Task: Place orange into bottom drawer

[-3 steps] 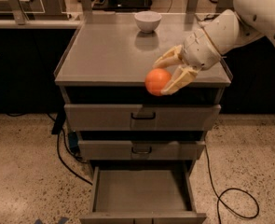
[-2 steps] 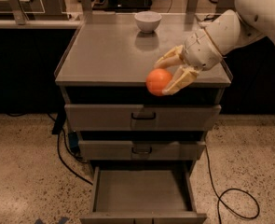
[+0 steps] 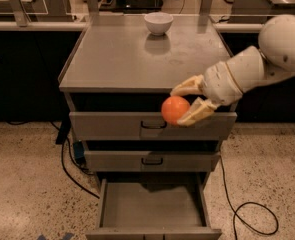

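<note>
The gripper (image 3: 178, 107) hangs in front of the cabinet, just past the front edge of the tabletop (image 3: 137, 59) and level with the top drawer (image 3: 112, 125). Its jaws are closed around the orange (image 3: 174, 109), one cream finger above the fruit and one below, so the orange is held in the air against the backdrop of the top drawer's front, beside its dark handle. The white arm (image 3: 252, 66) reaches in from the right side of the view.

The bottom drawer (image 3: 152, 204) is pulled out toward the camera, its grey floor bare and lying below the orange and a little to the left. The orange is well above it, not inside. The middle drawer (image 3: 117, 160) and the top drawer are both pushed in.

On the tabletop, a white bowl (image 3: 158, 23) stands upright near the back edge — well apart from the gripper.

A black cable (image 3: 252, 219) loops over the speckled floor (image 3: 27, 184) to the right of the cabinet, and another runs down on the left.
</note>
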Tool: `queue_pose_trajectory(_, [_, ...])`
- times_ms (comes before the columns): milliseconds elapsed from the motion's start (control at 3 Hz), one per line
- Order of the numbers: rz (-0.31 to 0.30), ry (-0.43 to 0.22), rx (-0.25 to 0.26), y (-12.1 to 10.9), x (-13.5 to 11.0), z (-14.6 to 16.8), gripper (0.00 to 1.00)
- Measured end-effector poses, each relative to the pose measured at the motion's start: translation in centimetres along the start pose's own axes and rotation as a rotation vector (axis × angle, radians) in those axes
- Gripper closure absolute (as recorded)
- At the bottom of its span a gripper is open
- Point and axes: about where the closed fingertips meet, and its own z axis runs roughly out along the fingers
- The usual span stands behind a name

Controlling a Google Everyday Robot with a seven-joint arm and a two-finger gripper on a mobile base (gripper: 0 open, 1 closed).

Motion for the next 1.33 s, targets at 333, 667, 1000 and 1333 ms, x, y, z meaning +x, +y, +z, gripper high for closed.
queue_pose_trajectory(333, [0.066,0.044,0.072,3.1,2.4,1.8,1.00])
queue_pose_trajectory(667, [0.094,0.051,0.044,5.1,3.7,4.2,1.00])
queue_pose_trajectory(1000, [0.098,0.061,0.047,5.4,3.8,4.6,1.00])
queue_pose_trajectory(1333, [0.189,0.069,0.062,7.5,5.9,6.8,1.00])
